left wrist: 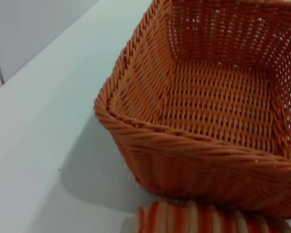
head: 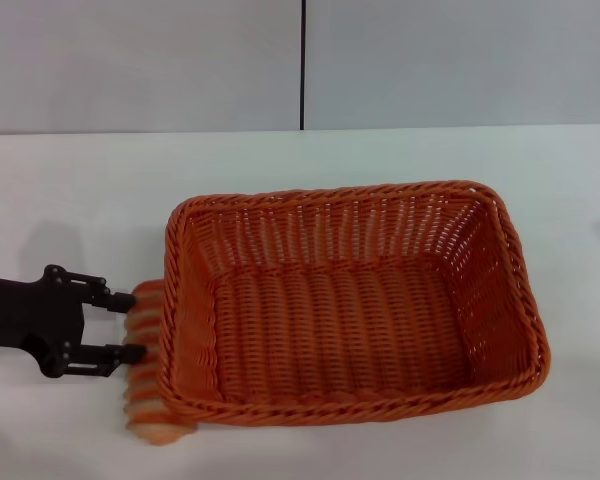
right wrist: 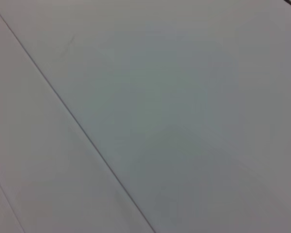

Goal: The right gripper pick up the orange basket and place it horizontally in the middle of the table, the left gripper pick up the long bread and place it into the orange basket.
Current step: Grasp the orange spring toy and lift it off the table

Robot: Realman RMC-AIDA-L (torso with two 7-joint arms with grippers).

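The orange basket (head: 365, 408) stands upright in the middle of the white table (head: 70, 190) with its long side across my view, and it is empty. The long bread (head: 152, 385), striped orange and cream, lies on the table against the basket's left wall. My left gripper (head: 127, 326) reaches in from the left, open, both fingertips touching the bread's outer side near its far half. In the left wrist view the basket fills the middle and right of the frame and the bread (left wrist: 199, 221) shows just beneath it. The right gripper is out of view.
Bare table surrounds the basket on the far, right and near sides. A grey wall with a dark vertical seam (head: 302, 65) rises behind the table. The right wrist view shows only plain pale panels (right wrist: 184, 97).
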